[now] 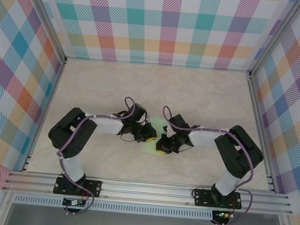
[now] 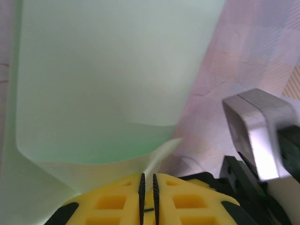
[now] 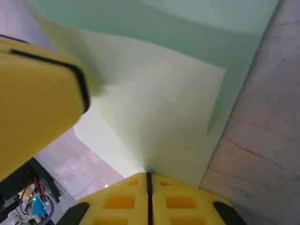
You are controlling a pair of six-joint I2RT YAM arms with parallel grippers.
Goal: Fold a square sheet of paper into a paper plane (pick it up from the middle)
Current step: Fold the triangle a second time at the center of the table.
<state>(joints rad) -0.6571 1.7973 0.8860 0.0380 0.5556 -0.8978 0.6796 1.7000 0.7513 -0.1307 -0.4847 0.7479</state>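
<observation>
Looked like a robot lab test cell: plaid-printed walls (image 1: 169, 24) boxing in a marble-look table (image 1: 194, 95), aluminium rail (image 1: 148, 189) along the bottom.

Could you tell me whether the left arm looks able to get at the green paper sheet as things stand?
Very likely yes: the left gripper looks to be closing on an edge of the square sheet of paper, with nothing between them. The right gripper already pinches it.

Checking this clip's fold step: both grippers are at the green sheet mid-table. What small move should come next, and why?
Probably finish closing the left gripper, then lift both pinches slightly together. The left gripper is still closing and the right gripper is shut on the square sheet of paper, which curls up from the table beneath them; a small joint rise would likely free the flap for folding over.
</observation>
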